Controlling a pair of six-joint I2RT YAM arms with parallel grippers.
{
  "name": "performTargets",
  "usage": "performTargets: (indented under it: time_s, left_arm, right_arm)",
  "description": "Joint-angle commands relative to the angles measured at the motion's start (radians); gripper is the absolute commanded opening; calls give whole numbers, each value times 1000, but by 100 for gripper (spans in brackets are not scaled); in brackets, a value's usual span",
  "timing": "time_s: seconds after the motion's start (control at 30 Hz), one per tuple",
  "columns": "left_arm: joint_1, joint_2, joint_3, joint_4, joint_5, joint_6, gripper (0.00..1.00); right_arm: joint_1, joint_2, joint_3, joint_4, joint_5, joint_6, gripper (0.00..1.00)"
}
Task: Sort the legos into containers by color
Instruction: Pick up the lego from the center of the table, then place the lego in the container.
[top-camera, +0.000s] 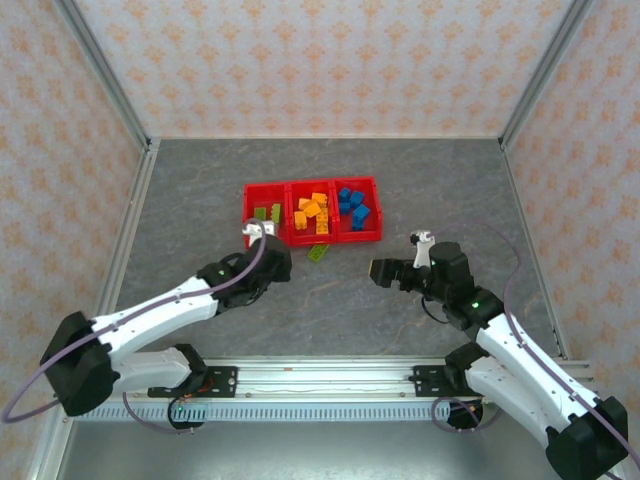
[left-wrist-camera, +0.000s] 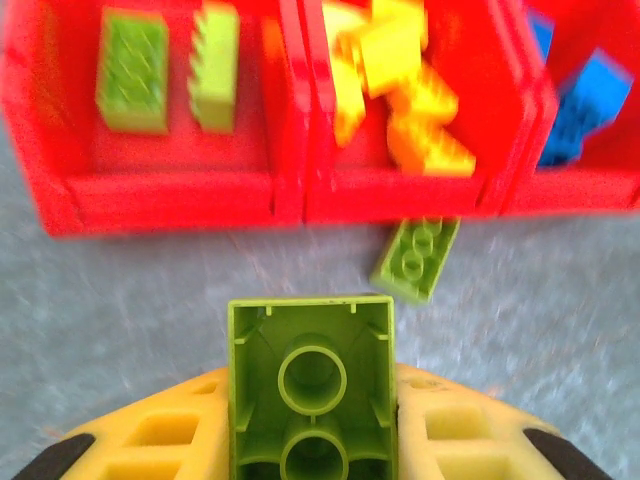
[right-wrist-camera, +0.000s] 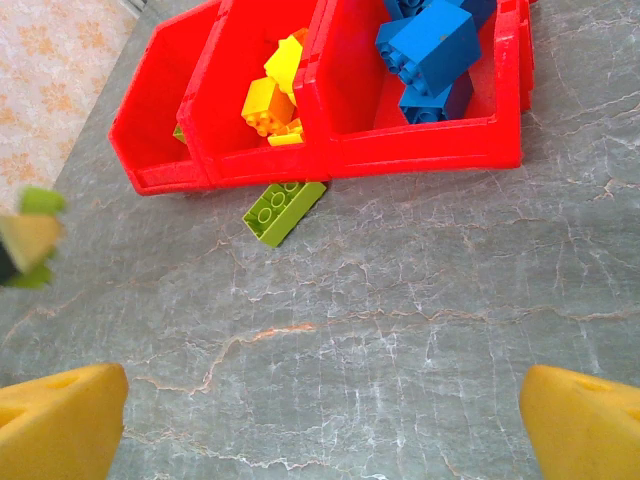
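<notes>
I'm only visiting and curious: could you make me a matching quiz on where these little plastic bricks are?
1 blue plastic bricks
2 orange-yellow plastic bricks
3 long green plastic brick
4 lifted green plastic brick

A held in the left gripper
B on the grey table before the red plastic tray
C tray's right compartment
D tray's middle compartment

Pairs: 1-C, 2-D, 3-B, 4-A

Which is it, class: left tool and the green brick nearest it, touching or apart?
Touching. Left wrist view: the green brick sits clamped between the left tool's yellow fingers, flush on both sides.
</notes>
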Motion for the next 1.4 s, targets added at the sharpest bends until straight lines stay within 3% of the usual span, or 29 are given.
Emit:
performTargets:
  time_s: [0.0, 0.3, 0.67, 0.87, 1.03, 1.2, 1.27, 1.37]
  left_arm:
    - [91, -3, 96, -62, -142, 59, 27]
    - [298, 296, 366, -106, -74, 237, 29]
    - [361, 562, 499, -88, 16, 268, 35]
    - [368, 563, 484, -39, 23, 286, 60]
    - [367, 559, 542, -119, 88, 319, 70]
    - [358, 416, 468, -87, 140, 309, 82]
    - [355, 347, 420, -73, 142, 275, 98]
    - [353, 262, 347, -50, 232, 234, 99]
  right_arm:
    - [4, -1, 2, -5, 23, -5, 100]
    - [5, -3, 1, -6, 28, -9, 100]
    - [5, -3, 2, -7, 28, -11, 100]
    - [6, -3, 2, -7, 27, -11, 100]
    - [5, -3, 0, -7, 30, -12, 100]
    - [5, 0, 0, -7, 30, -12, 100]
    - [5, 1, 2, -6, 31, -12, 100]
    - [5, 4, 2, -6, 34, -10, 100]
